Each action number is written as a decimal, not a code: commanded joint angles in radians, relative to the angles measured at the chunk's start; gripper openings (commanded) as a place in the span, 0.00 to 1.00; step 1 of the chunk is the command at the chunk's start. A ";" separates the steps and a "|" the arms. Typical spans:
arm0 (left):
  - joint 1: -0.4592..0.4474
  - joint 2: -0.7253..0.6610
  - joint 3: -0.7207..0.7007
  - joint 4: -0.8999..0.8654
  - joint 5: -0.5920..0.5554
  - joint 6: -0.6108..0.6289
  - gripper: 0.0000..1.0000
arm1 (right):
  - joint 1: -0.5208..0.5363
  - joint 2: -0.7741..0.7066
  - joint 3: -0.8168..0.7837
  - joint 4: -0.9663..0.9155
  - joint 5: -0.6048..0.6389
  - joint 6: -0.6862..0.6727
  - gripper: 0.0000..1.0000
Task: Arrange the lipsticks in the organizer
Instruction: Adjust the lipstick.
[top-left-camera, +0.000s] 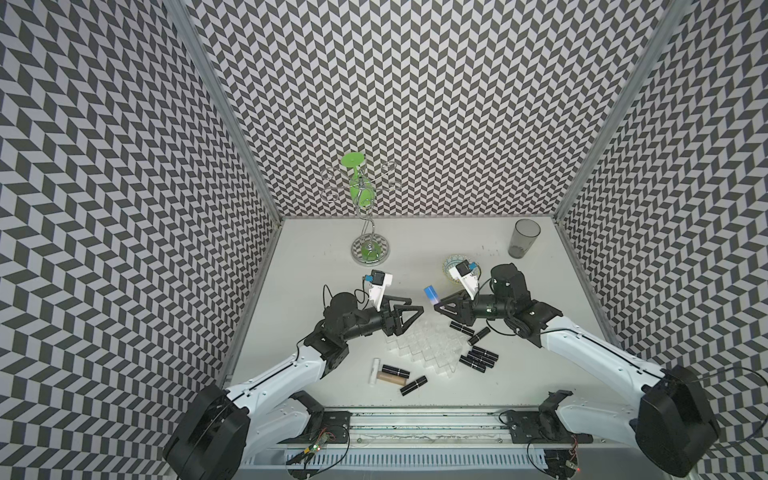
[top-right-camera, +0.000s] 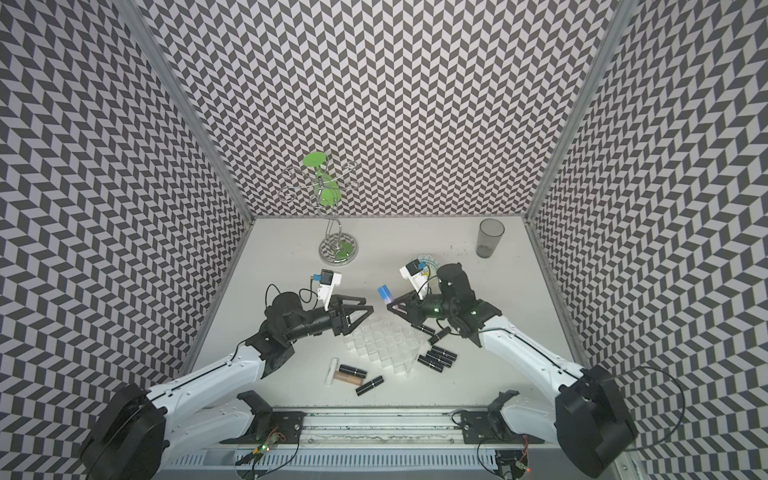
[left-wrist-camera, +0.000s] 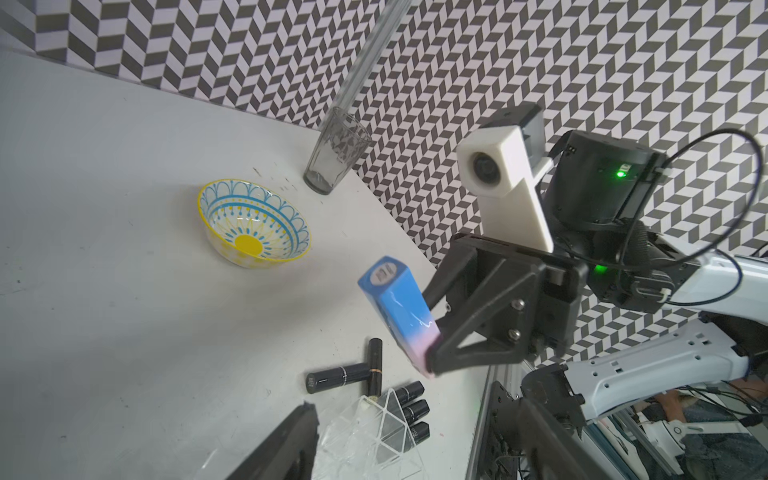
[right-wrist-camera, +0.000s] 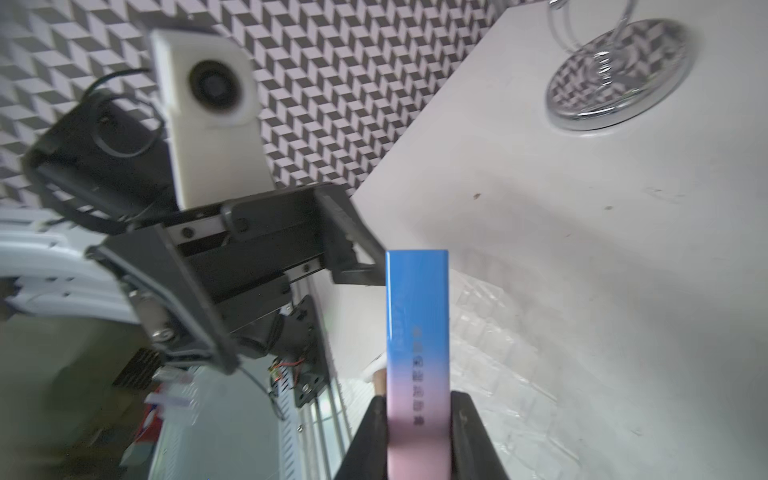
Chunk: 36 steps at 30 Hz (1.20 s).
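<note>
Closest to the lens in the right wrist view stands the blue-pink lipstick (right-wrist-camera: 417, 324). Its long axis runs straight out from the right gripper (right-wrist-camera: 417, 419), whose jaws are clamped on the pink end while the blue end points away. Behind it the clear organizer (right-wrist-camera: 498, 324) sits on the table (right-wrist-camera: 582, 249). In the left wrist view the same tube is tilted, with its pink end low in the right gripper's grip. Its blue end is raised toward the patterned bowl (left-wrist-camera: 216, 237), the square end cap facing the lens. Black lipsticks (left-wrist-camera: 336, 376) lie flat on the table beside a corner of the organizer. In both top views the tube hangs in the air between the two grippers, blue end uppermost, over or just past the organizer's far edge (its height makes it hard to tell which). The left gripper (top-left-camera: 415, 305) faces it, jaws spread wide and gripping nothing. A white lipstick (top-left-camera: 375, 370), a beige lipstick (top-left-camera: 390, 378) and more black ones lie flat on either side of the organizer.
</note>
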 joint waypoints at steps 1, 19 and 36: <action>-0.031 0.038 0.035 0.042 0.005 0.015 0.80 | 0.041 0.006 -0.013 0.107 -0.104 -0.004 0.13; -0.048 0.052 0.038 -0.050 -0.100 -0.025 0.49 | 0.114 0.043 0.008 0.029 0.115 -0.053 0.13; -0.048 0.059 0.023 -0.003 -0.070 -0.044 0.29 | 0.127 0.075 0.001 0.054 0.140 -0.053 0.14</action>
